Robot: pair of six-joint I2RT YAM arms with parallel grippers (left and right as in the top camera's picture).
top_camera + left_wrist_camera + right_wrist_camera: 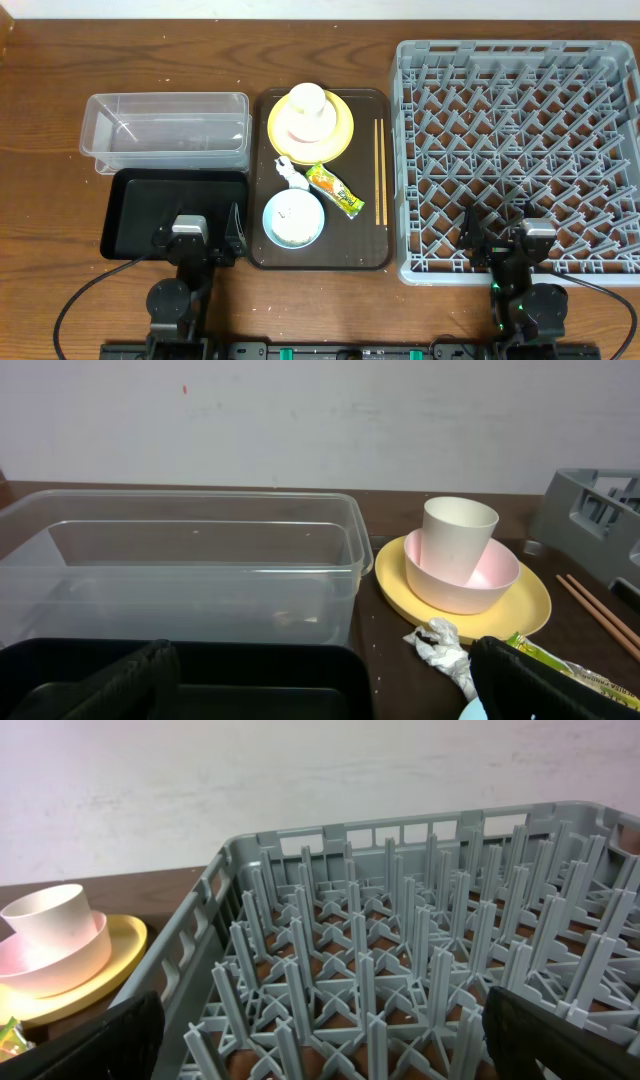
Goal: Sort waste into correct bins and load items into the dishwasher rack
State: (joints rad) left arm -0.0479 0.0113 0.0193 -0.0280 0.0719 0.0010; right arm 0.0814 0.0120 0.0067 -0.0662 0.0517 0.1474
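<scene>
Both pincers stand spread wide and hold nothing: your left gripper [320,688] hangs low over the near edge of the black bin [140,215], your right gripper [330,1045] over the near edge of the grey dishwasher rack [410,150]. Each arm waits beside the container it will most likely feed, so this reads as a starting pose with nothing sorted yet.

All you have to move lies between them on the dark-brown serving tray [320,263]. The crumpled white tissue [284,170] lies left of the tray's middle, with the yellow-green snack wrapper [334,188] slanting away just beside it. Nearer you, the light-blue bowl [293,218] stands upright with something white inside — probably the rice, though the grains are too small to tell. At the far end the white cup [307,98] stands in the pinkish-white bowl [303,124], and that bowl on the yellow plate [340,135]. It is a stack, so you will likely have to unpick it from the top. A pair of chopsticks [379,170] lies along the tray's right side.

The clear plastic tub [100,130] sits just behind the black bin, both empty, left of the tray. The rack stands to its right, pegs free. The tissue lies on the side nearest the bins — a sensible first reach for your left arm.
</scene>
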